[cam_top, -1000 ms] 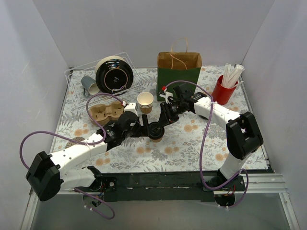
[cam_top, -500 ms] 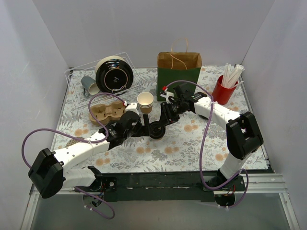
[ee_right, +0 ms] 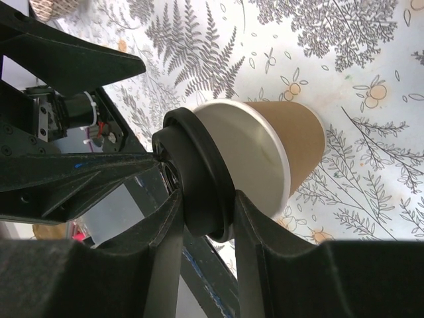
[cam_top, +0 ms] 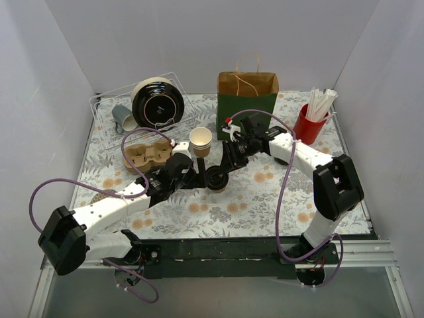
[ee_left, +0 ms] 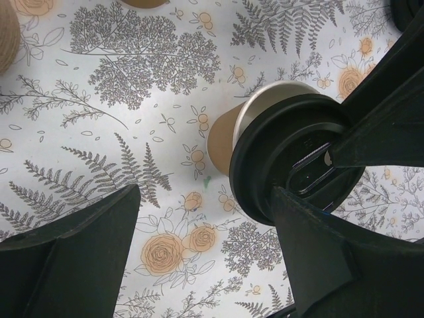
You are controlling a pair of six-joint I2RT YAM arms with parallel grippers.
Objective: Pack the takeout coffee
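Note:
The takeout coffee is a tan paper cup [cam_top: 218, 187] whose black sip lid [cam_top: 216, 177] sits tilted on its rim, standing mid-table. In the right wrist view the cup [ee_right: 291, 142] shows its white rim beside the lid [ee_right: 195, 175]. My right gripper [ee_right: 207, 199] is shut on the lid's edge, and it also shows in the top view [cam_top: 224, 169]. My left gripper [cam_top: 199, 179] is open just left of the cup. In the left wrist view its jaws [ee_left: 205, 199] stand wide apart, with the lid [ee_left: 291, 159] over the right finger. The green-and-brown paper bag [cam_top: 247, 99] stands open behind.
A lidless tan cup [cam_top: 201, 140] stands behind the coffee, with a pulp cup carrier [cam_top: 147, 154] to its left. A wire rack [cam_top: 106, 106] with plates and a grey mug [cam_top: 122, 118] is at the back left. A red cup of straws [cam_top: 309, 126] is at the back right.
The lidded cup and both grippers have barely moved. The right gripper stays clamped on the lid and the left stays open.

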